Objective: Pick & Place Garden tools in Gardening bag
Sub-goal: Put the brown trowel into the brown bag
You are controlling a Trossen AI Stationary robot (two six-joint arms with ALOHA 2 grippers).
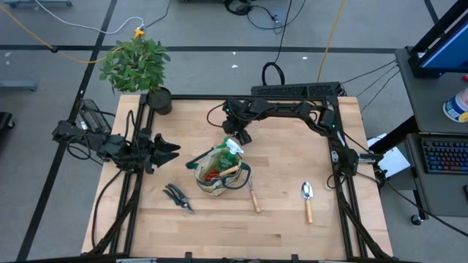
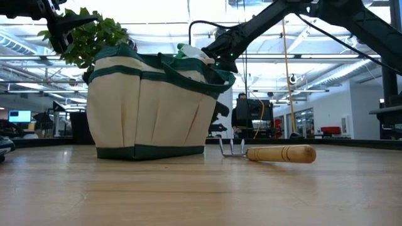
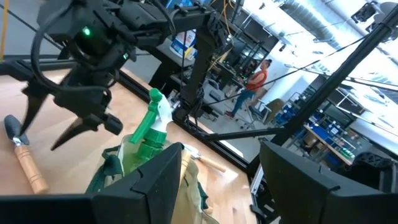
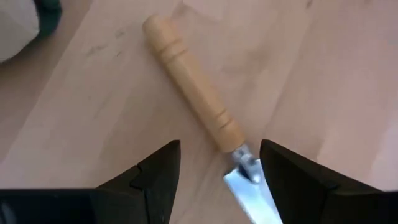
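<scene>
- Gardening bag (image 1: 213,183): upright mid-table, holding a green spray bottle (image 1: 229,151) and a wooden-handled tool.
- My right gripper (image 1: 240,137): hovering just beyond the bag's far rim, fingers spread apart, empty.
- My left gripper (image 1: 170,148): left of the bag, fingers apart.
- Rake (image 1: 254,197): on the table right of the bag.
- Trowel (image 1: 308,200): farther right.
- Pruning shears (image 1: 178,197): near-left of the bag.

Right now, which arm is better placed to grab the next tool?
Right. Its open gripper hangs directly over a trowel lying by the bag, the handle lined up between its fingers. The left gripper waits open at the table's left side, over no tool.
</scene>
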